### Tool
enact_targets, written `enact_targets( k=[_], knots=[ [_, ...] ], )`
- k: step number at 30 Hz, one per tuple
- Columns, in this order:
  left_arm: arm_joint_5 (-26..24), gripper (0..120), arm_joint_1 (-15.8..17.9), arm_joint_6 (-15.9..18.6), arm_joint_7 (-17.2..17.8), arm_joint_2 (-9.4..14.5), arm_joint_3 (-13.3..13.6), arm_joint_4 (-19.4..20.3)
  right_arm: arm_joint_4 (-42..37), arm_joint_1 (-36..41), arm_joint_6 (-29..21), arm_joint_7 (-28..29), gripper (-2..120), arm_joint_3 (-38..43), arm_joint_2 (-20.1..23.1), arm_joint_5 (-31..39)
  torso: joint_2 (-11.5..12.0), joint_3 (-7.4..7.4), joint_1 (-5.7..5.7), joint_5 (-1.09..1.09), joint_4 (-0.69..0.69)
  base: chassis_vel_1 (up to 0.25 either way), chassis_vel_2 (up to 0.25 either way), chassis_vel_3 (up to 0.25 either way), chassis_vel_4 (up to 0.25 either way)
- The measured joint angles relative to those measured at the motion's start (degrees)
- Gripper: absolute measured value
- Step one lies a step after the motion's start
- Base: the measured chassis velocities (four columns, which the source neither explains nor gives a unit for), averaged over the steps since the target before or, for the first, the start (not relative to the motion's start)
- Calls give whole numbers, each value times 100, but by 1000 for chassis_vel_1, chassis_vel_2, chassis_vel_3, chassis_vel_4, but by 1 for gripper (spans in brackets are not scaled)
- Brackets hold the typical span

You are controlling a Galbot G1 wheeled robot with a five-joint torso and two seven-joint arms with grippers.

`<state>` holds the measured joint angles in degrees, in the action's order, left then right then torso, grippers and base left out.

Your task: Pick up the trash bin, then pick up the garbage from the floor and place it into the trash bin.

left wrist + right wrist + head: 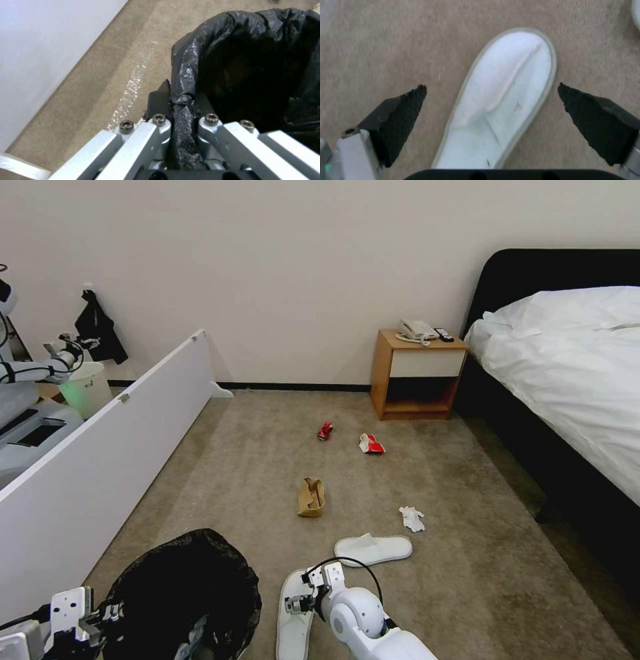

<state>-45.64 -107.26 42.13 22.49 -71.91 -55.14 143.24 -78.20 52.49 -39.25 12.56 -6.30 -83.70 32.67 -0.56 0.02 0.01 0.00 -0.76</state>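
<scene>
Presently: near slipper [500, 100], soft, light; right hand [491, 117] spread astride it, six o'clock; left hand [181, 110] pinching bin rim [186, 75].

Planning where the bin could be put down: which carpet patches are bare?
Bare carpet lies between the white board and the paper bag, also between the tissue and the bed. Crowded: slippers by the right tool.
</scene>
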Motion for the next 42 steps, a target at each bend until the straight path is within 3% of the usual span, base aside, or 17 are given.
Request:
enact_targets(
  k=[26,42],
  knots=[
    [141,4,-126,0,17,-116,72,0,1296,-119,489,-471,100,620,-801,-779,0,0,0,0,0,0,0,0,0],
    [210,4,-204,0,23,-179,92,0,1606,-95,628,-575,100,832,-851,-1128,0,0,0,0,0,0,0,0,0]
  ],
)
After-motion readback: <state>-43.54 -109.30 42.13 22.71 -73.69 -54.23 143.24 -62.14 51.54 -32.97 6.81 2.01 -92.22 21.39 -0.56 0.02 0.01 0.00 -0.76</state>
